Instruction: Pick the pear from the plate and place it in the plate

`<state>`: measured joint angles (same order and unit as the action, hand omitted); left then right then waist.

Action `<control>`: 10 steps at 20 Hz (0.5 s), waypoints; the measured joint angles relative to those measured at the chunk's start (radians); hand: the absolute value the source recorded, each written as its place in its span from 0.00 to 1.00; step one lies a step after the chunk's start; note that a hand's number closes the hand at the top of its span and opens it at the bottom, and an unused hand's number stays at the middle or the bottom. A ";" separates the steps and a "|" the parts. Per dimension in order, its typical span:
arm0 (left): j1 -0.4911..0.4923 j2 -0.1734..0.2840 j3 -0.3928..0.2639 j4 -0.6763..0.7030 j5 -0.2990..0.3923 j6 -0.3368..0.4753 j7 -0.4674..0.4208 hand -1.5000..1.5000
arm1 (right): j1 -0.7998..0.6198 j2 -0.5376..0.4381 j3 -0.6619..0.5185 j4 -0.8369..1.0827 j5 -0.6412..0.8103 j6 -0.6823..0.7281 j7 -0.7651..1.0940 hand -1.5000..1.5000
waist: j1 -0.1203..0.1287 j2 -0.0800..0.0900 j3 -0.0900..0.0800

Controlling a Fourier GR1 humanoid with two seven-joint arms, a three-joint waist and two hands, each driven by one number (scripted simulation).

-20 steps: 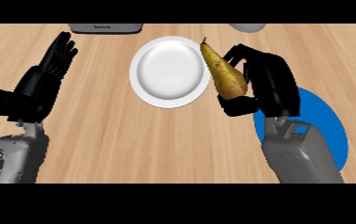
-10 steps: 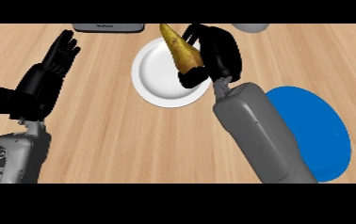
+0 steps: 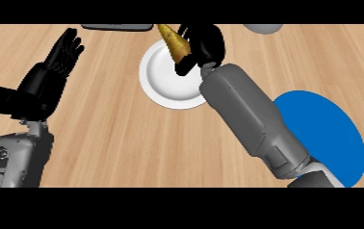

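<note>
Two arms, one hand resting and one hand holding

The right arm [image 3: 256,120] is a long grey arm that comes in from the bottom right corner and stretches up and to the left, across the middle. At its end the black right hand [image 3: 202,45] has its fingers curled round the pear [image 3: 173,41], with the thumb [image 3: 185,65] pointing down. The left arm [image 3: 21,151] stays low on the left side. The black left hand [image 3: 50,76] is open, with straight fingers pointing up and a bit to the right, holding nothing.
</note>
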<state>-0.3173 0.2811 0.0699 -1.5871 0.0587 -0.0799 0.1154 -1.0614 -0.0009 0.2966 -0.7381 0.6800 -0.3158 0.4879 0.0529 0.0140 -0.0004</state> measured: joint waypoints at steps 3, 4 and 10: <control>-0.022 -0.008 -0.011 0.002 -0.003 -0.003 0.006 0.50 | -0.040 0.000 0.032 0.120 -0.040 -0.028 -0.035 1.00 | 0.015 0.005 0.000; -0.026 -0.006 -0.011 0.009 -0.002 -0.007 0.004 0.50 | -0.046 0.001 0.027 0.150 -0.062 -0.047 -0.044 1.00 | 0.019 0.007 0.000; -0.047 -0.034 -0.040 0.005 -0.016 0.001 0.015 0.50 | -0.075 0.001 0.007 0.272 -0.197 -0.123 -0.089 0.00 | 0.049 0.015 0.001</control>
<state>-0.3647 0.2468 0.0300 -1.5821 0.0430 -0.0791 0.1304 -1.1369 -0.0002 0.3039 -0.4658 0.4826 -0.4386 0.3992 0.1022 0.0291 0.0003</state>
